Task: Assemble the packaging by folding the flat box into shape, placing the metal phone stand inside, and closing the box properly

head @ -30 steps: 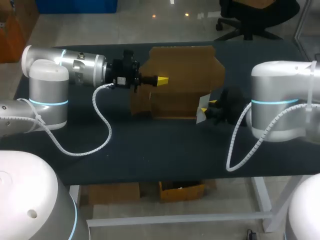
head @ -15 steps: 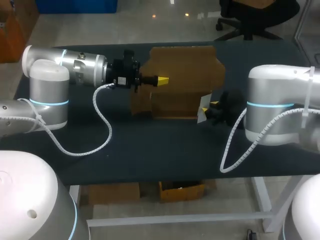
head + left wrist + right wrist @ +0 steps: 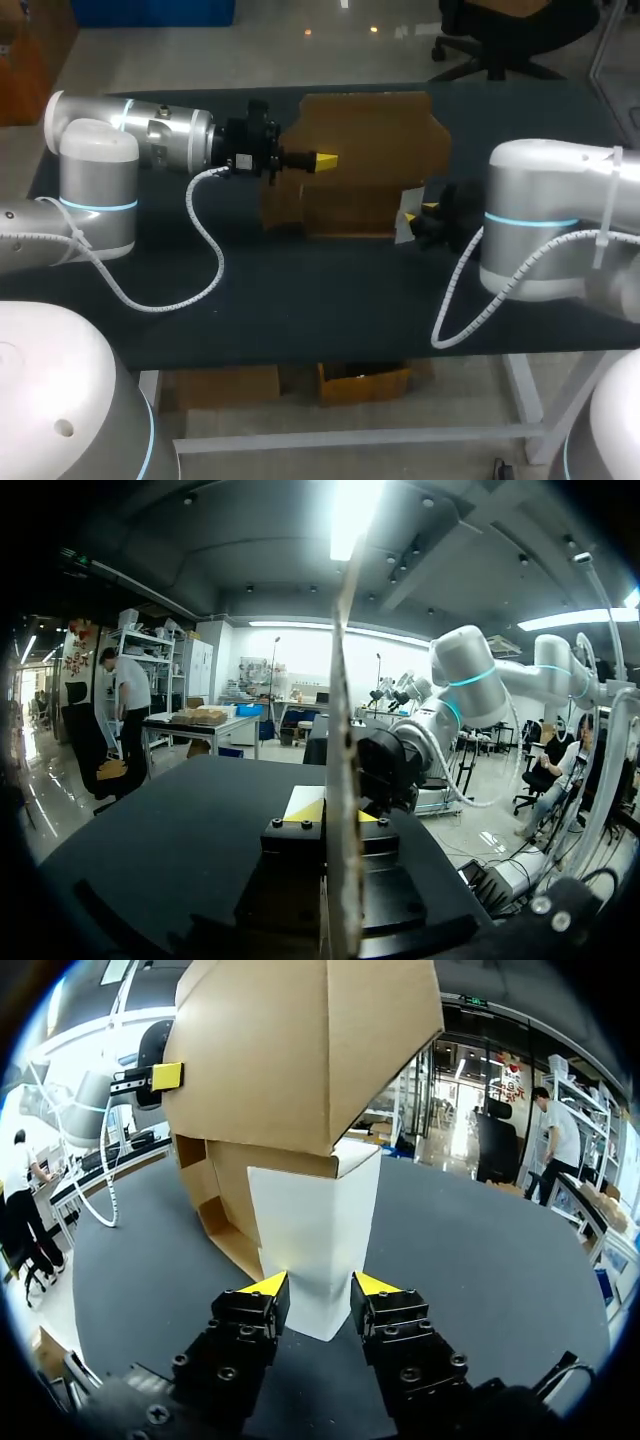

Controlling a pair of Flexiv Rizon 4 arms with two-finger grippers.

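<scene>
A brown cardboard box (image 3: 365, 150), partly folded, stands with its panels raised at the back middle of the black table (image 3: 300, 290). My left gripper (image 3: 326, 160) comes in level from the left and is shut on the box's upright panel (image 3: 345, 730), which runs edge-on between its fingers (image 3: 335, 815). My right gripper (image 3: 415, 212) is at the box's right front corner. In the right wrist view it is open (image 3: 318, 1285), and a white-faced side flap (image 3: 315, 1230) hangs just ahead of and between its yellow tips. The box body (image 3: 300, 1050) towers above that flap.
The table's dark front half lies bare in front of the box. White cables loop from both arms down over the table top (image 3: 205, 250). My right arm's large elbow (image 3: 540, 220) sits high over the table's right side.
My right arm's elbow has shifted toward the middle of the table, with its gripper staying at the white flap. The left arm and the box have kept still.
</scene>
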